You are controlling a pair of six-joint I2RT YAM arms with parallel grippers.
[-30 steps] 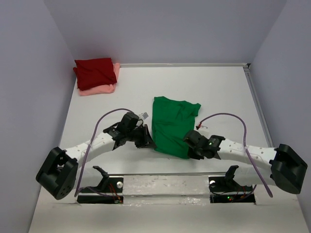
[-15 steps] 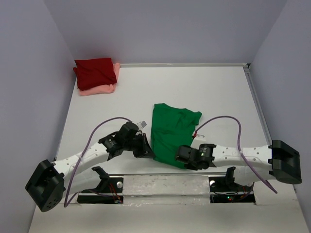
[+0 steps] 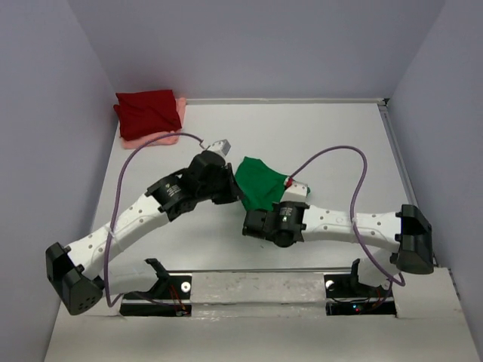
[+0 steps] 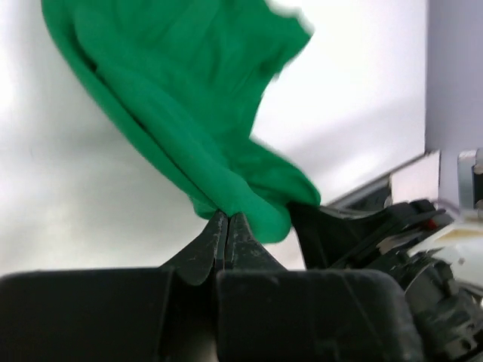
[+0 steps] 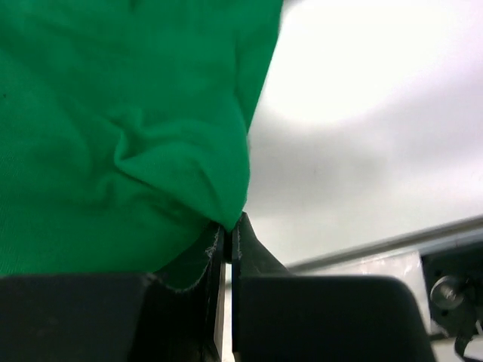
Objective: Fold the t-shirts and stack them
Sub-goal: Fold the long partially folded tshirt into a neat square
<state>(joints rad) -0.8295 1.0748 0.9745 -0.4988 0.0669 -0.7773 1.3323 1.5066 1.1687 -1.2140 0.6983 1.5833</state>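
The bright green t-shirt (image 3: 261,183) is held up by its near edge between my two grippers, above the white table's middle. My left gripper (image 3: 236,195) is shut on one pinched fold of it (image 4: 189,98), the cloth spreading up and away from the tips (image 4: 228,219). My right gripper (image 3: 251,224) is shut on another fold (image 5: 121,113), cloth caught between its tips (image 5: 230,222). The two grippers sit close together. At the back left corner, the dark red t-shirt (image 3: 146,111) lies folded on top of the salmon pink t-shirt (image 3: 156,139).
The white table (image 3: 332,143) is walled in by pale walls at left, back and right. A metal rail (image 3: 256,283) with the arm mounts runs along the near edge. Purple cables (image 3: 347,162) loop over both arms.
Both arms have swung up and to the back left with the green shirt. The shirt, lying flat a second ago, now has its near edge lifted towards the back.
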